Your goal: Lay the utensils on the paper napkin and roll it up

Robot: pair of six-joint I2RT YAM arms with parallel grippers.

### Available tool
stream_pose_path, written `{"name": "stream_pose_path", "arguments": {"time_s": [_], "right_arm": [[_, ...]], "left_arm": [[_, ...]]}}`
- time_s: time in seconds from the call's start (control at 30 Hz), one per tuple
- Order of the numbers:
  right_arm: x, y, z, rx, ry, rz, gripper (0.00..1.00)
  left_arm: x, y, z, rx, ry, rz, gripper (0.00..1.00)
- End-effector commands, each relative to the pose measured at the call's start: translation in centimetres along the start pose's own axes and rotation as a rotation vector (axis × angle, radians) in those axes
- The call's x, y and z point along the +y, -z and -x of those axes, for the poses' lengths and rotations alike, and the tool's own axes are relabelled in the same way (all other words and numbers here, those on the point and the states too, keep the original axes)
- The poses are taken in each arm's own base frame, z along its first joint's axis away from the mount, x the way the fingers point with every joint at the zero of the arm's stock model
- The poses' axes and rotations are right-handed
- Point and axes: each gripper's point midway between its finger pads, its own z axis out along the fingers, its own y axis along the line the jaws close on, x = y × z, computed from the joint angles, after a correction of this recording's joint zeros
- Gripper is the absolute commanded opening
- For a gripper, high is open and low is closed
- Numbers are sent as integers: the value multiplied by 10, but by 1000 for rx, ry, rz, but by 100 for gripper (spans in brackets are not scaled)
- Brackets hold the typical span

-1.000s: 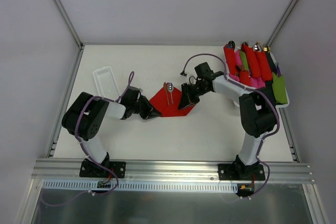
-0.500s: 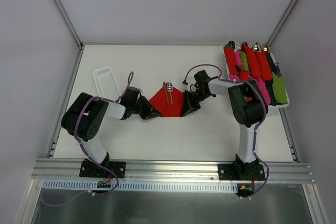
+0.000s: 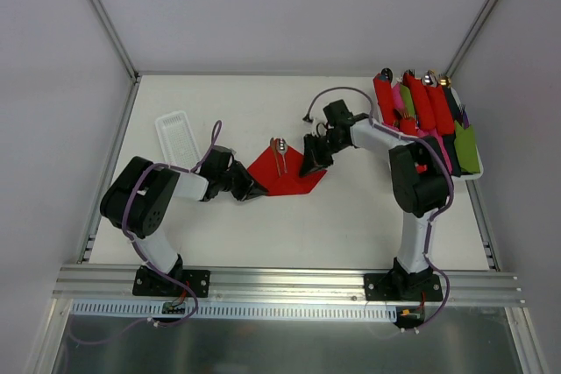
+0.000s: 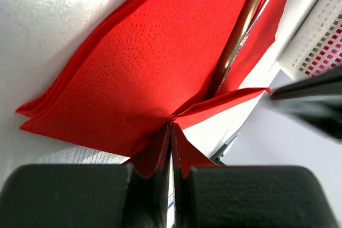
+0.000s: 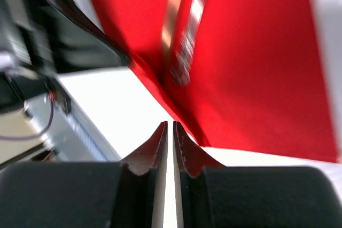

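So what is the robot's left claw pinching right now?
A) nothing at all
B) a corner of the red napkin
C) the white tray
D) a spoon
B: in the left wrist view, the left gripper is shut on a raised corner of the paper napkin, while the utensils lie farther along on the sheet, clear of its fingers.

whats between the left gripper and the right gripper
The paper napkin, with the utensils lying on it. The top external view shows it reaching from the left gripper across to the right gripper.
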Motion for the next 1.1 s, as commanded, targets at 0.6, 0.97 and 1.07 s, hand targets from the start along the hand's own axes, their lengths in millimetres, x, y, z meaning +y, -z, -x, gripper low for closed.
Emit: {"name": "stream_pose_path", "arguments": {"time_s": [0.6,0.97,1.07], "right_arm": [[79,-31,109,-230,271,-263,11],[61,-58,108,-182,236,-271,40],[57,-63,108,-174,231,-276,41]], "left_arm": [[70,4,-5,-34,73,237,0],[69,2,-4,-36,81,236,0],[69,2,-4,-38,78,236,0]]}}
